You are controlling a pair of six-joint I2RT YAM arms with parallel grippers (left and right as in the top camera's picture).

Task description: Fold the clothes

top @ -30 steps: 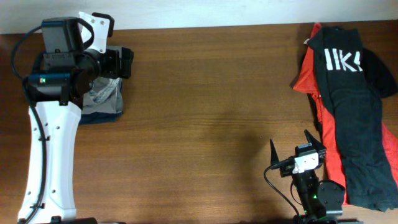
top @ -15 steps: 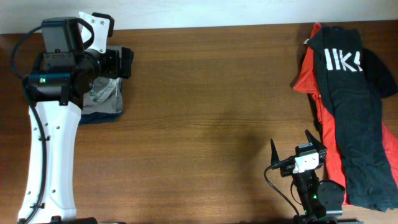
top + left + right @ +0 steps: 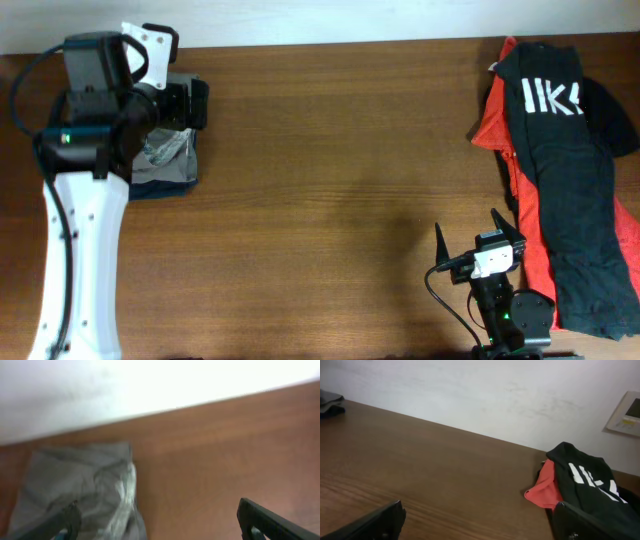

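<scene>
A brown wood-grain counter (image 3: 330, 180) fills the overhead view, and a plain white wall (image 3: 470, 390) rises straight from its far edge. The white left arm (image 3: 80, 250) reaches up the left side to the far corner. Against the right edge lie the unfolded clothes: a red garment (image 3: 525, 215) spread flat, with a black tee (image 3: 550, 60) over it. Dark cloth runs on down the pile toward the near edge, and whether it belongs to the tee cannot be told.

In the far left corner sits a small folded stack, wrinkled grey trousers (image 3: 85, 480) on top and a dark navy layer (image 3: 160, 190) showing along its near edge. The left fingers (image 3: 272, 522) hang well above this stack, spread wide with nothing between them; the wrist view is blurred. The short dark right arm (image 3: 505, 310) sits at the near edge just left of the red garment, and the right fingers (image 3: 375, 522) are also spread wide and empty, clear of any cloth.

A pale wall panel (image 3: 625, 412) is mounted at the upper right of the right wrist view. The tee's white print (image 3: 552, 97) is block strokes, roughly "IIK", creased and not fully readable
</scene>
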